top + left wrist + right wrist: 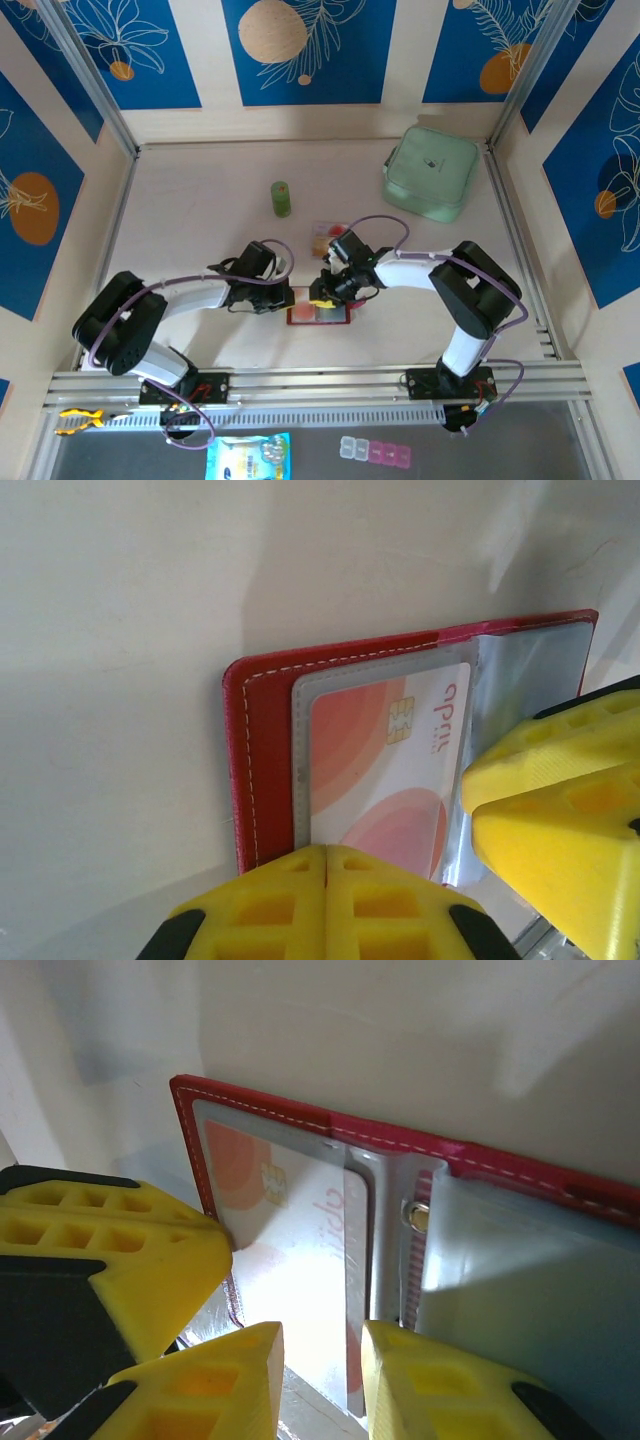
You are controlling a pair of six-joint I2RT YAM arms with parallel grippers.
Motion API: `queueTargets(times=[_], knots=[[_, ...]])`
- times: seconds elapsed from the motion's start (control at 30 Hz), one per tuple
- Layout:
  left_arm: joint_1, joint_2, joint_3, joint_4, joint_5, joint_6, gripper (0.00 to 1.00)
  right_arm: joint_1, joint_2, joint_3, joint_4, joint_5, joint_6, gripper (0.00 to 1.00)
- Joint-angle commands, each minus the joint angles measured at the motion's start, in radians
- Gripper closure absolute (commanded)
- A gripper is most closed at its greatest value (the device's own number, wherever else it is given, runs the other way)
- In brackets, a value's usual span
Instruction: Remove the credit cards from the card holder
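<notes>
The card holder (335, 314) is seen lying open and flat on the desk (200, 200), near the front edge, between the two arms. Its red cover with white stitching is turned down and its greyish clear pocket (300, 780) up. A pink-and-orange credit card (370, 760) with a gold chip is seated in that pocket, largely covered by the sleeve. The left hand (327, 865) is placed at the holder's left side, fingers almost shut. Whether they press on the cover or pinch its edge cannot be told. The right hand (320, 1360) is set at the holder's other side, just beside the left hand, with its fingers a little apart — released, not clamped. The card's pale face is seen in the gap, and contact with it cannot be told. A loose card (327, 237) is seen further back on the desk, just behind the right arm and apart from the holder. A green bottle (282, 198) stands upright beyond it — and a mint-green pouch (430, 172) lies in the far right corner, well apart.
</notes>
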Motion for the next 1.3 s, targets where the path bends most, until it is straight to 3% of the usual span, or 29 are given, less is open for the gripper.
queueTargets(times=[0.0,1.03,1.27], knots=[[0.008,0.010,-0.010,-0.041,-0.017,0.026,0.98,0.012,0.014,0.027,0.000,-0.009,0.003,0.73],[0.008,0.014,-0.018,-0.042,-0.021,0.030,0.98,0.022,0.068,0.053,0.021,-0.053,-0.009,0.79],[0.008,0.008,-0.017,-0.046,-0.020,0.031,0.95,0.023,0.066,0.078,-0.122,0.040,-0.048,0.76]])
